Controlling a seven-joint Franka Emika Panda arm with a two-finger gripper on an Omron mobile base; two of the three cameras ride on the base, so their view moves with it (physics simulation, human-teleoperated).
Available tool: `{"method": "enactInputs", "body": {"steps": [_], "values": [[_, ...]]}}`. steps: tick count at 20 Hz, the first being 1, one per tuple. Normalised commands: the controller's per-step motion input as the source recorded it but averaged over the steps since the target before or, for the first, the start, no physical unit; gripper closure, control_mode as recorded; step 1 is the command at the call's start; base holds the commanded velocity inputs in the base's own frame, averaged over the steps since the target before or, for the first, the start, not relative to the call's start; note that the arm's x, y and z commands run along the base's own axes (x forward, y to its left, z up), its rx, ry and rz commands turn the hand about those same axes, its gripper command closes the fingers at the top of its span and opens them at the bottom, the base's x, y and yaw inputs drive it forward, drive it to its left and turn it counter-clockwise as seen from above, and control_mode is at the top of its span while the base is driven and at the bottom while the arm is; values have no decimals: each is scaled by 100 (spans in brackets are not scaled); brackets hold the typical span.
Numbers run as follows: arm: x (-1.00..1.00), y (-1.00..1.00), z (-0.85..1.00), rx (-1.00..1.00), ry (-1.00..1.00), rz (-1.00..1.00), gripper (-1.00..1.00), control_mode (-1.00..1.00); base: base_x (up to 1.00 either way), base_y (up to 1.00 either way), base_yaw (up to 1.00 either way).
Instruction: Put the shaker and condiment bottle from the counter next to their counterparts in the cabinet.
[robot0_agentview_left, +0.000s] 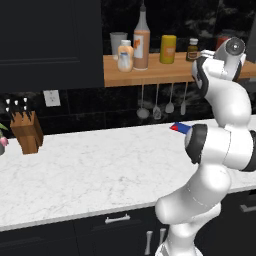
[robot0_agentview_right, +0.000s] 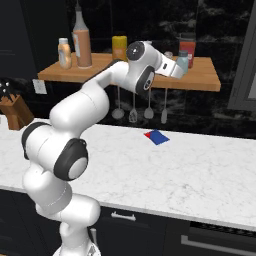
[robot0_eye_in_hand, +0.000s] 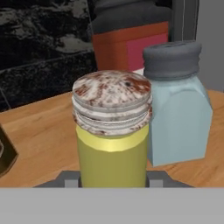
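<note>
The pincer (robot0_eye_in_hand: 112, 183) is clenched on the shaker (robot0_eye_in_hand: 112, 131): in the hand view its two grey tips sit either side of the yellow-green body, low down, and the mottled grey-and-rust cap stands upright just above them. Just beside the shaker, on its right in this view, is the pale blue shaker (robot0_eye_in_hand: 178, 109) with its dark grey cap; whether the two touch I cannot tell. Behind them stands an orange-red container (robot0_eye_in_hand: 131, 46) with a dark lid, and all of it rests over the light-brown wooden board of the cabinet (robot0_eye_in_hand: 39, 144).

The right base view shows what the close view cannot — the white arm reaching up from the counter (robot0_agentview_right: 210, 170) to the right part of the shelf, its hand (robot0_agentview_right: 170, 68) level with the board and pointing at the pale blue shaker (robot0_agentview_right: 183, 62), with the red container (robot0_agentview_right: 188, 49) behind. The yellow-green shaker itself is too small and hidden by the hand to make out there.

Further left on the shelf stand the condiment bottle (robot0_agentview_right: 81, 42), tall and orange-brown with a long pale neck, and just left of it the squat orange-and-white bottle (robot0_agentview_right: 64, 52); a yellow jar (robot0_agentview_right: 119, 48) stands to their right. The left base view gives the same row from the other side — condiment bottle (robot0_agentview_left: 141, 42), squat bottle (robot0_agentview_left: 125, 56), a grey cup (robot0_agentview_left: 118, 44) behind it, and a small dark brown bottle (robot0_agentview_left: 192, 50) — while the arm's wrist covers the shelf's right end.

On the counter lie a blue-and-red item (robot0_agentview_right: 157, 136) and, far left, a wooden knife block (robot0_agentview_left: 26, 131). Utensils (robot0_agentview_left: 157, 102) hang under the shelf.
</note>
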Motion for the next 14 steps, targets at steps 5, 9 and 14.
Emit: {"method": "enactInputs", "body": {"steps": [5,9,14], "values": [[25,0,-19,0,-2,0,100,-100,0,0,0],[23,0,-12,0,-4,0,100,-100,0,0,0],[10,0,-15,0,-2,0,-100,-100,0,0,0]]}}
